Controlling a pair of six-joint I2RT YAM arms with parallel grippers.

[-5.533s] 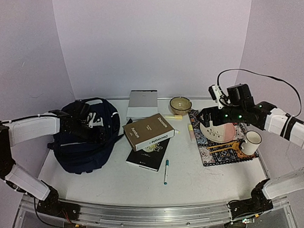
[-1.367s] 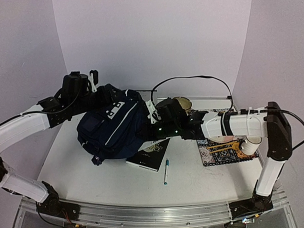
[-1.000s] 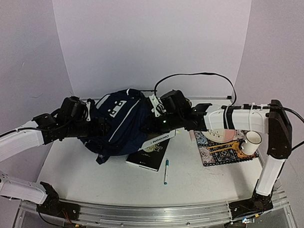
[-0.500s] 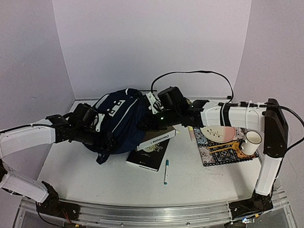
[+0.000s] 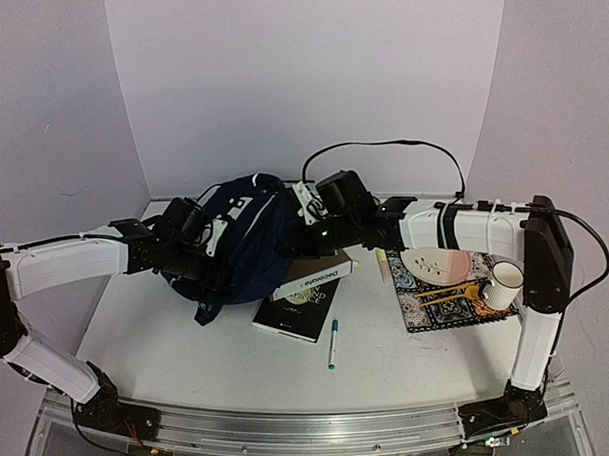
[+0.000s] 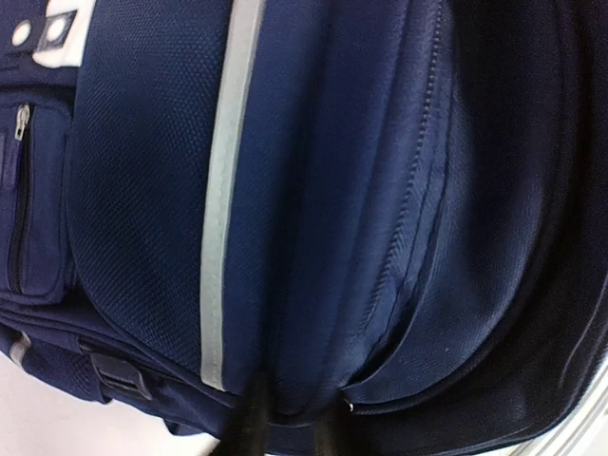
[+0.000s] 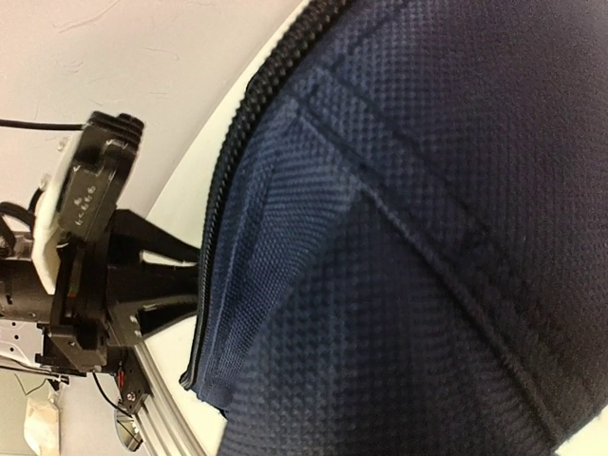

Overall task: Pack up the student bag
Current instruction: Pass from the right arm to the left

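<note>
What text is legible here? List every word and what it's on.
"Decorate": on the white spine of the tan book, small but just readable.
Gold print on the black book: too small to read.
Light patch on the student bag: marks too blurred to read.
Wrist views: nothing readable.
</note>
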